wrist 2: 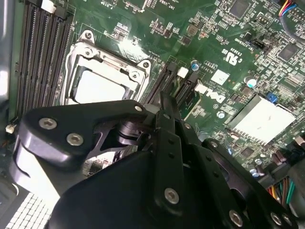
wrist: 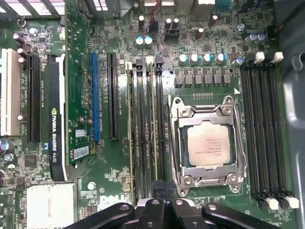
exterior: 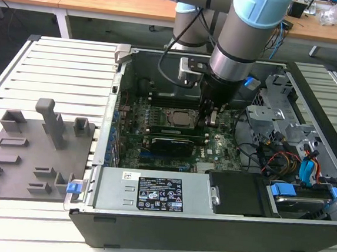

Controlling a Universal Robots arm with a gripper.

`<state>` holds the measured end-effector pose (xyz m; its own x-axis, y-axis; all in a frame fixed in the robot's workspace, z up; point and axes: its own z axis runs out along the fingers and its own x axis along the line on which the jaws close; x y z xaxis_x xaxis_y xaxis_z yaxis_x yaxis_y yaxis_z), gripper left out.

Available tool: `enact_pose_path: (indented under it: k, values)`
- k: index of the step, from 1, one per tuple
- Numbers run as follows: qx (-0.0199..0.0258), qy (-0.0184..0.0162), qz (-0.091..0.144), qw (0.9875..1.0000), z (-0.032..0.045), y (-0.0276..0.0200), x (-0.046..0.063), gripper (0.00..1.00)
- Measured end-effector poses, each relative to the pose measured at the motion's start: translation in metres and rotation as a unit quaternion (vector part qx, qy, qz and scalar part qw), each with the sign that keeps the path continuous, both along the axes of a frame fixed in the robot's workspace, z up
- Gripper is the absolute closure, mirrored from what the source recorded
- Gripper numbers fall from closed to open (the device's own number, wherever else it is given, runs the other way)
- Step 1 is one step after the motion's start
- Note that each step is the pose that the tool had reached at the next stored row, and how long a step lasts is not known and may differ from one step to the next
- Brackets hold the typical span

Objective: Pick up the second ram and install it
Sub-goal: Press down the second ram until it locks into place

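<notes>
Pincer [exterior: 207,119] low inside the case [exterior: 207,224], beside the CPU socket [wrist: 208,145]; pressed together over the ram [wrist: 153,138], apparently edge-on in the slots [wrist: 147,133] next to the socket; judged risk: skewed pressing could leave one end unlatched or strain the board [wrist: 81,71].

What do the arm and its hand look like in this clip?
The arm is a thick silver-grey tube with light blue joint caps and black cables running along it. The hand is matte black, built of flat angular link plates joined by round silver screws, as both wrist views show.
</notes>
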<state>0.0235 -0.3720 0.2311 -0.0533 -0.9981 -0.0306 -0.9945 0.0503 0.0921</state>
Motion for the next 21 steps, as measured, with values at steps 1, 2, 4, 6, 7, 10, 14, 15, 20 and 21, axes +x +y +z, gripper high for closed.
enact_pose_path:
  k: [1, 2, 4, 6, 7, 10, 14, 15, 20, 21]
  values:
    - [-0.0003, 0.0, 0.001, 1.0, -0.0023, -0.0001, 0.0, 0.89]
    - [-0.0002, 0.0001, 0.001, 1.0, -0.0027, -0.0001, 0.0, 0.89]
    - [0.0011, -0.0003, 0.001, 1.0, -0.0012, 0.0003, 0.0, 0.89]
    - [0.0003, -0.0044, 0.001, 1.0, 0.0055, 0.0001, -0.008, 0.89]
    - [0.0003, -0.0055, 0.001, 1.0, 0.0055, 0.0001, -0.012, 0.89]
    - [0.0003, -0.0086, 0.001, 1.0, 0.0055, 0.0, -0.026, 0.89]
    - [0.0003, -0.0144, 0.001, 0.9999, 0.0054, 0.0001, -0.054, 0.89]
    - [0.0003, -0.016, 0.001, 0.9999, 0.0053, 0.0001, -0.062, 0.89]
    - [0.0002, -0.0188, 0.001, 0.9998, 0.003, 0.0, -0.084, 0.89]
    - [0.0001, -0.0188, 0.001, 0.9998, 0.0022, 0.0, -0.086, 0.89]
